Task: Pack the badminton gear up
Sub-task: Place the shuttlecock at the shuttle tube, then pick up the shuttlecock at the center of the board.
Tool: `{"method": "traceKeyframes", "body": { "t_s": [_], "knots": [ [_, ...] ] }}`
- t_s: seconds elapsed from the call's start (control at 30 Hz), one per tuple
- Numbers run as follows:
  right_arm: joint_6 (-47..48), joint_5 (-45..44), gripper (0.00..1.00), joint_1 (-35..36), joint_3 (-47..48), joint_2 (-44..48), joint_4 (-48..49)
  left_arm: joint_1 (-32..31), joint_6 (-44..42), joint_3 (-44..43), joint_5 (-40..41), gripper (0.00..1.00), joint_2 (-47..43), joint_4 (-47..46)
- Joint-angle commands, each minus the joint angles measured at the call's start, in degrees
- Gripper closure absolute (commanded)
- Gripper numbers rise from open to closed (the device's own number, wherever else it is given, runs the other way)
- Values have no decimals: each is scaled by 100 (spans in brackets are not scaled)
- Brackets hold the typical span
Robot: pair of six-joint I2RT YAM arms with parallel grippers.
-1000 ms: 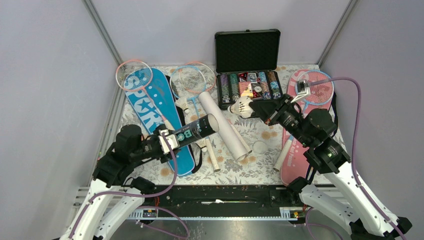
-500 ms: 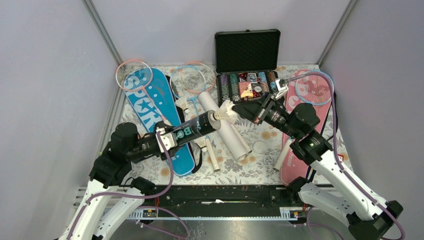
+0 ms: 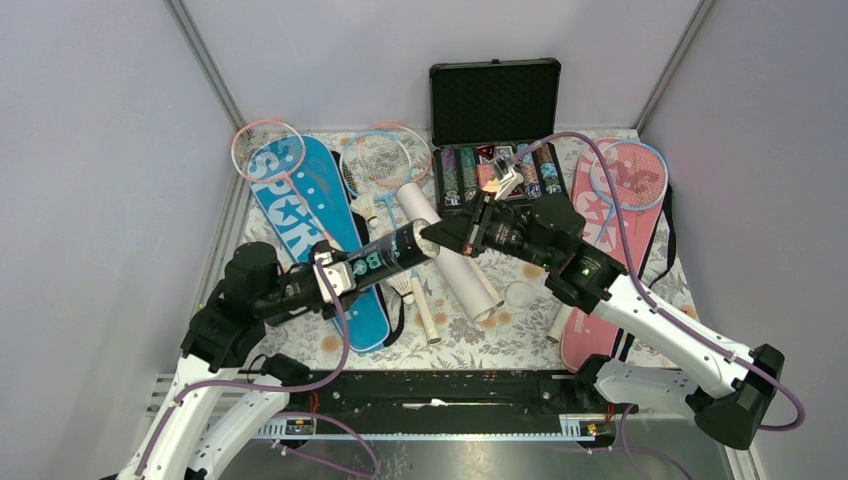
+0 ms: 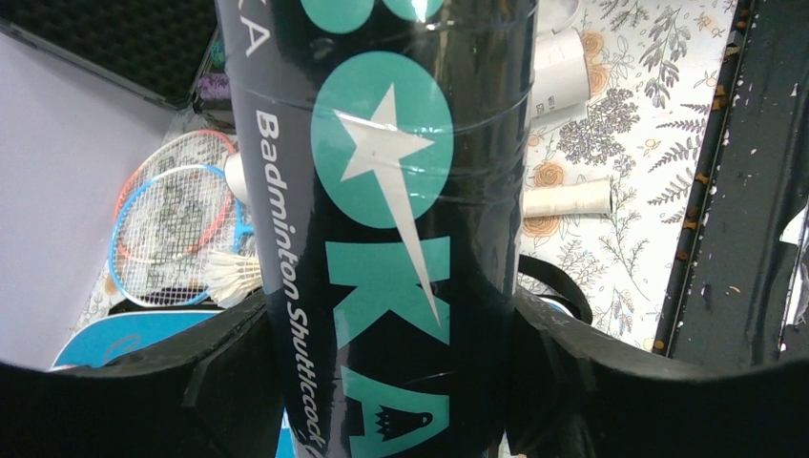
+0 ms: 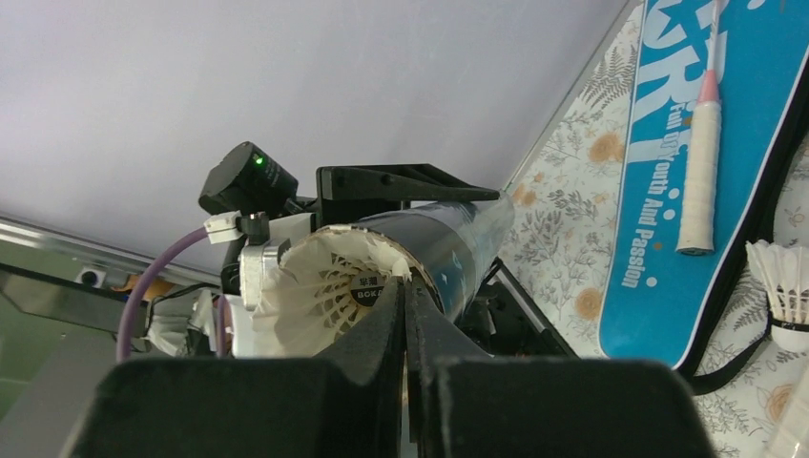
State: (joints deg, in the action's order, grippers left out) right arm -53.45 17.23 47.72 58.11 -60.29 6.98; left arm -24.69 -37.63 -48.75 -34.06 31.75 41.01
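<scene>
- The left gripper is clenched around the dark tube at its lower part. It holds the tube lifted above the table, with the open mouth towards the right arm.
- At this mouth, the right gripper pinches the feather rim of a shuttlecock, which sits cork-first just inside the opening.
- To do this well, I think the push must go straight along the tube, gently, so the feathers do not bend, while the left arm holds firm. The fingers should open only when the shuttlecock is seated.
- Further back lie a white tube, loose shuttlecocks and the rackets, not yet packed.
</scene>
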Motion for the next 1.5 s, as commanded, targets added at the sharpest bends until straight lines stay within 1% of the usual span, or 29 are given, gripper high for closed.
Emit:
{"method": "traceKeyframes", "body": {
  "t_s": [0.0, 0.13, 0.23, 0.3, 0.37, 0.5, 0.57, 0.63, 0.67, 0.7, 0.73, 0.8, 0.87, 0.93, 1.0, 1.07, 1.17, 1.23, 1.33, 1.4, 1.47],
  "knots": [
    [475, -293, 100, 246, 384, -198, -374, 17, 37, -193, -135, 73, -21, -498],
    [749, -734, 100, 245, 581, -186, -1036, 17, 68, -187, -31, 73, -74, -489],
    [989, -1082, 98, 253, 758, -98, -1439, 18, 195, -208, -1, 74, -104, -489],
    [1108, -1308, 99, 263, 826, -129, -1678, 17, 332, -229, -2, 74, -129, -496],
    [1166, -1266, 100, 264, 781, -210, -1680, 17, 483, -253, -10, 74, -146, -522],
    [1176, -1179, 99, 306, 744, -322, -1515, 17, 637, -254, 43, 74, -167, -498],
    [1192, -1174, 95, 308, 854, -349, -1538, 17, 649, -216, 117, 74, -175, -477],
    [1265, -1194, 88, 308, 1021, -365, -1665, 17, 636, -159, 151, 74, -190, -449],
    [1307, -1191, 81, 308, 1127, -374, -1754, 17, 636, -146, 154, 74, -198, -439],
    [1362, -1169, 71, 308, 1219, -358, -1839, 17, 624, -129, 159, 74, -221, -435],
    [1407, -1162, 67, 300, 1293, -340, -1898, 17, 604, -110, 193, 74, -240, -436],
    [1459, -1127, 53, 299, 1354, -222, -1940, 17, 581, -59, 364, 75, -290, -445],
    [1471, -1163, 45, 299, 1384, -114, -2030, 21, 528, 39, 730, 75, -360, -456],
    [1461, -1343, 42, 299, 1345, 3, -2135, 17, 533, 236, 1210, 75, -485, -571],
    [1439, -1568, 41, 298, 1135, 159, -2033, 18, 561, 463, 1825, 75, -654, -799],
    [1372, -1914, 41, 301, 830, 224, -1876, 17, 574, 691, 2399, 75, -864, -1023],
    [1423, -2191, 42, 299, 400, 89, -1592, 19, 566, 933, 3162, 75, -1147, -1331],
    [1832, -2074, 42, 299, 274, -201, -1437, 17, 527, 1001, 3620, 75, -1301, -1472],
    [2663, -1846, 40, 276, 633, -811, -1694, 17, 375, 1087, 3963, 75, -1591, -1644],
    [3271, -1167, 38, 157, 1099, -1393, -2085, 17, 294, 1111, 3990, 75, -1784, -1675],
    [3686, -256, 38, -80, 1606, -2087, -2547, 17, 233, 1109, 3855, 75, -1939, -1648]
  ]
}}
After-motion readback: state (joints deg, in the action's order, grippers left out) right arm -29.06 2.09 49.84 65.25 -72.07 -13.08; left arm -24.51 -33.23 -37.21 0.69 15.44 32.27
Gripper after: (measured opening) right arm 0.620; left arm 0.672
